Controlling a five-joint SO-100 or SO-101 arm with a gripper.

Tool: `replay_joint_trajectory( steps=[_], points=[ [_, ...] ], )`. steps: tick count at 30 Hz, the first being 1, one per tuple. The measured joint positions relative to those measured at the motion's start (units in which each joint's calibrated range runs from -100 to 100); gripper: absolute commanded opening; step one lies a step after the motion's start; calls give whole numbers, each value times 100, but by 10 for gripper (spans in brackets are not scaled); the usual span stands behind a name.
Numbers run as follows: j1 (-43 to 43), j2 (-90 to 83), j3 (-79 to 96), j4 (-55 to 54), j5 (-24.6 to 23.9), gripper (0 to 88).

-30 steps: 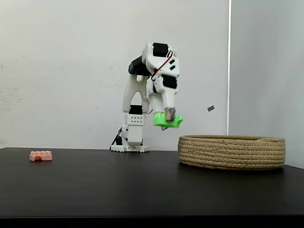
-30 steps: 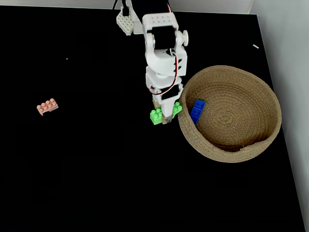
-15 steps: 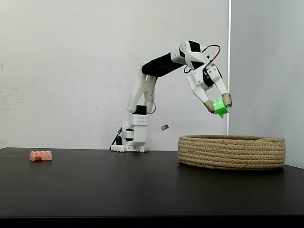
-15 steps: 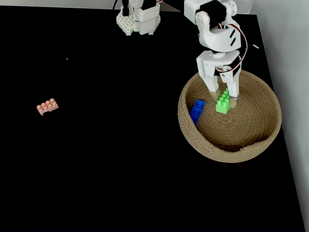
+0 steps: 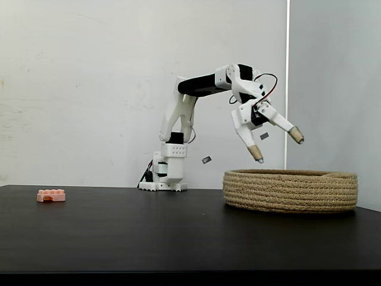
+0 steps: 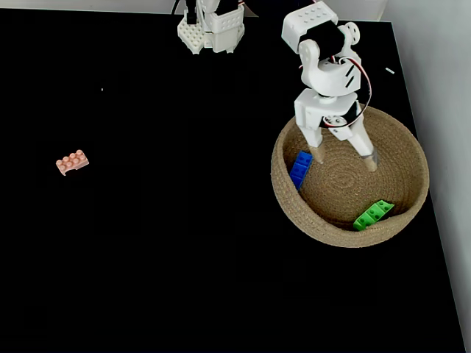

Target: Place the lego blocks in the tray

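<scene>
Gripper (image 5: 277, 148) hangs spread and empty above the tray (image 5: 290, 190), whose wall hides the green brick (image 6: 373, 215) and blue brick (image 6: 299, 169).

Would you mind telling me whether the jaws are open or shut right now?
Open. The gripper hangs above the tray with its jaws spread wide and nothing between them; the green brick lies inside the tray.

The woven basket (image 6: 406, 210) stands at the right of the black table (image 6: 162, 250), its wall ringing a blue brick (image 6: 299, 169) and a green brick (image 6: 373, 215). Open tabletop separates it from the pink brick (image 6: 72, 162) far left. The spread-fingered gripper (image 5: 277, 145) hangs above the rim.
</scene>
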Motion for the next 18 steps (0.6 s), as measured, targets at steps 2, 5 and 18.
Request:
replay_joint_trajectory(
  steps=[2, 5, 18],
  points=[
    [269, -297, 309, 106, 5, 354],
    [863, -797, 751, 244, 151, 352],
    [3982, -1459, 1617, 179, 1924, 339]
  ],
)
